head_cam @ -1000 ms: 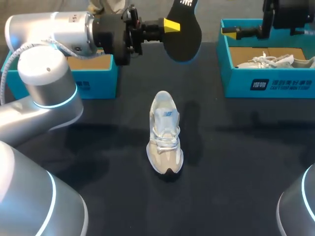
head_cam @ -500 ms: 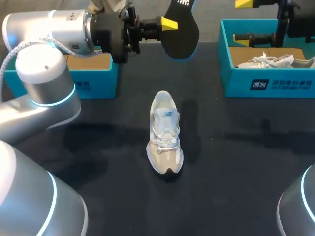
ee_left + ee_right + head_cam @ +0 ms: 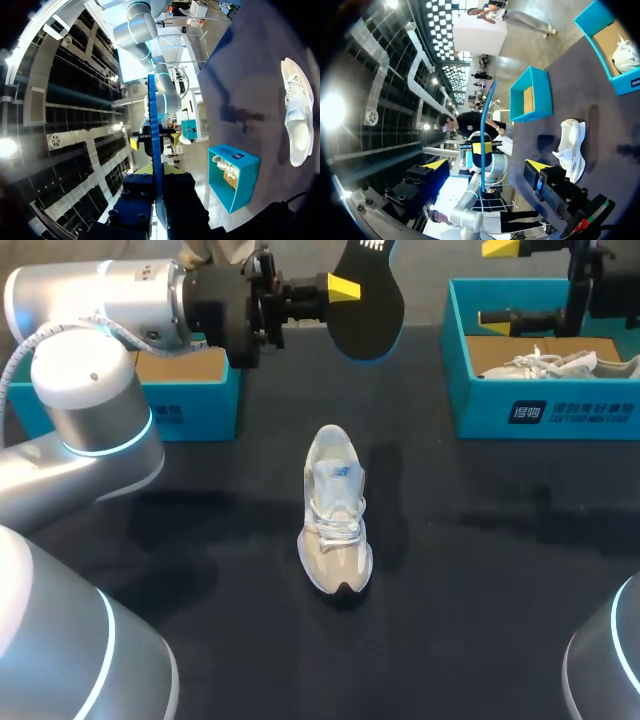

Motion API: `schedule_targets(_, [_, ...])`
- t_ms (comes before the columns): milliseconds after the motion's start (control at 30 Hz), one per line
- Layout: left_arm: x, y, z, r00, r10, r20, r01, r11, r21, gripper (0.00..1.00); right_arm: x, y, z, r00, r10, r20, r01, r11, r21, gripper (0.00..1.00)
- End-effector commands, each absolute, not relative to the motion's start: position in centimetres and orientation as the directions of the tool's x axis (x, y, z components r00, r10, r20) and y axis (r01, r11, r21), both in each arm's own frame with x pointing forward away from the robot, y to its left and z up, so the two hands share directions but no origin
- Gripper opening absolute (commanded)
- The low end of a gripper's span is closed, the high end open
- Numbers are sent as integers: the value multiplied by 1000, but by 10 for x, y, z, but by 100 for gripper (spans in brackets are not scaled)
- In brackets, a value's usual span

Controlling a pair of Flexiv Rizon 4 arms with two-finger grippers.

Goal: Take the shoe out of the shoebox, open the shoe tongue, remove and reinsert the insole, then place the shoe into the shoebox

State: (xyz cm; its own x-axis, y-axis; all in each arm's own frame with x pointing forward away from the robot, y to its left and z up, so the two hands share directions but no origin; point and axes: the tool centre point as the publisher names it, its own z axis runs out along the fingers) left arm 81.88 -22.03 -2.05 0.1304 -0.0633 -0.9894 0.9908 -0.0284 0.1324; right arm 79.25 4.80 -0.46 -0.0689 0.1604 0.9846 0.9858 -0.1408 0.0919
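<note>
A black insole hangs upright above the table's far middle, pinched by my left gripper, which comes in from the left. In the left wrist view the insole shows edge-on as a thin blue line between the shut fingers of that gripper. The pale grey shoe lies alone mid-table, toe toward me. My right gripper hovers open over the right shoebox, empty; its yellow tips stand wide apart in its own view, facing the insole.
A second white shoe lies inside the right teal shoebox. The left teal shoebox stands at the back left, partly behind my left arm. Dark tabletop surrounds the shoe.
Over the second, my right gripper shifted slightly above the right box. My left arm held the insole nearly still. The shoe has not moved.
</note>
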Motion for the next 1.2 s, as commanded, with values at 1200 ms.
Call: schedule_targets(1200, [783, -188, -33, -968, 37, 248, -243, 94, -965, 0, 793, 49, -5, -68, 163, 984, 986, -141, 91, 100])
